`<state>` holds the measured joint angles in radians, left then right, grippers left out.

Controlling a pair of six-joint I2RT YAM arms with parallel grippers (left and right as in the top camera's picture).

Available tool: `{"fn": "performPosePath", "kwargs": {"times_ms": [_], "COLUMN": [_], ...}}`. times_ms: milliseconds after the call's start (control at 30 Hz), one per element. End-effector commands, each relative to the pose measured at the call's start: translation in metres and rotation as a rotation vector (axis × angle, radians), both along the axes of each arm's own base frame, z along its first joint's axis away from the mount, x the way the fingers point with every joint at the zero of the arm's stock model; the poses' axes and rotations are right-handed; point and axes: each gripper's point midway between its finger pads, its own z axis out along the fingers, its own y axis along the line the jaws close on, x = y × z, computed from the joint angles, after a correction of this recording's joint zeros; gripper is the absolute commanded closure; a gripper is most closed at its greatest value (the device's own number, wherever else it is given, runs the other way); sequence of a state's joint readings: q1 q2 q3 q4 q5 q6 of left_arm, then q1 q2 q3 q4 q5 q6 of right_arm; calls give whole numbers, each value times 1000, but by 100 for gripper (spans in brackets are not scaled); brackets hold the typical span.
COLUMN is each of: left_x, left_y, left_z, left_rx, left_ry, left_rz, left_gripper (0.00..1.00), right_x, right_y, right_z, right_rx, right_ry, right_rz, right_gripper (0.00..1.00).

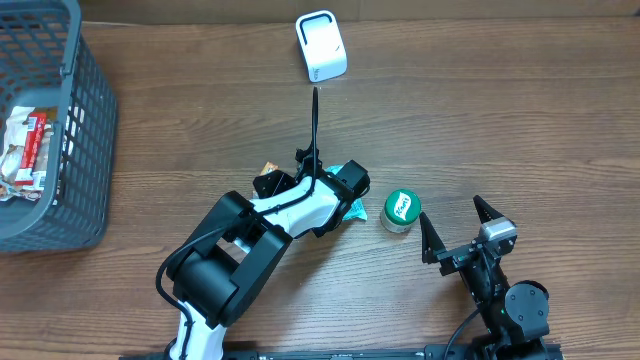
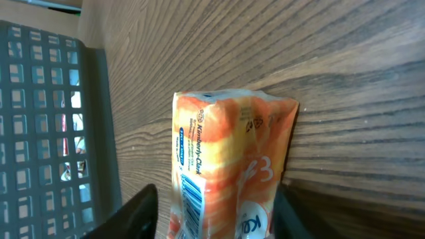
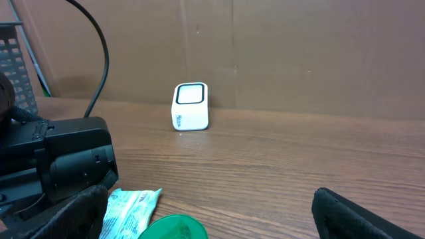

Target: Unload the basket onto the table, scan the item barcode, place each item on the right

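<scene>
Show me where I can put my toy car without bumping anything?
Bare wood lies between the basket and the scanner, and a wide patch right of the scanner, above the green-lidded jar and the right gripper. The middle front is crowded: the left gripper stands over the orange tissue pack, with a teal packet and the jar close by.

A wooden tabletop (image 1: 520, 110) fills the overhead view, its brown grain running left to right in dark and lighter streaks. At its far edge stands a plain brown wall (image 3: 299, 53) of flat, cardboard-like panels, with thin vertical seams (image 3: 233, 53) between them. The light is even and soft; the wood shows a faint sheen and only weak shadows.
</scene>
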<state>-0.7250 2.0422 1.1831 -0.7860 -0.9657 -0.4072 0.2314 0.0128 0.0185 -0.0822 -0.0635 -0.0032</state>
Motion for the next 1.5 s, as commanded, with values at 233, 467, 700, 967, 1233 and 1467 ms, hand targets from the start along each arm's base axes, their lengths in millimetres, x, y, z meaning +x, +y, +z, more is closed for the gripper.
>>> {"fn": "performPosePath", "kwargs": {"times_ms": [233,467,700,967,1233,1467], "left_x": [12,16,13,8,3,2], "left_y": [-21,-16,-12,-5,-3,-9], "left_z": [46,53,26,-9,-32,-31], "left_rx": [-379,-638,-820,-769,-747,-781], "left_ry": [-96,96,315,431,481,462], "left_rz": [96,41,-18,-43,-15,31], "left_gripper": [24,13,19,23,74,82], "right_x": [0,0,0,0,0,0], "right_y": [1,1,1,1,1,1], "right_z": [-2,-2,-2,-2,-2,-2], "right_rx": [3,3,3,3,3,3], "right_ry": [-2,-2,-3,-2,-2,-2], "right_rz": [4,4,4,4,4,4], "right_gripper": [0,0,0,0,0,0]}}
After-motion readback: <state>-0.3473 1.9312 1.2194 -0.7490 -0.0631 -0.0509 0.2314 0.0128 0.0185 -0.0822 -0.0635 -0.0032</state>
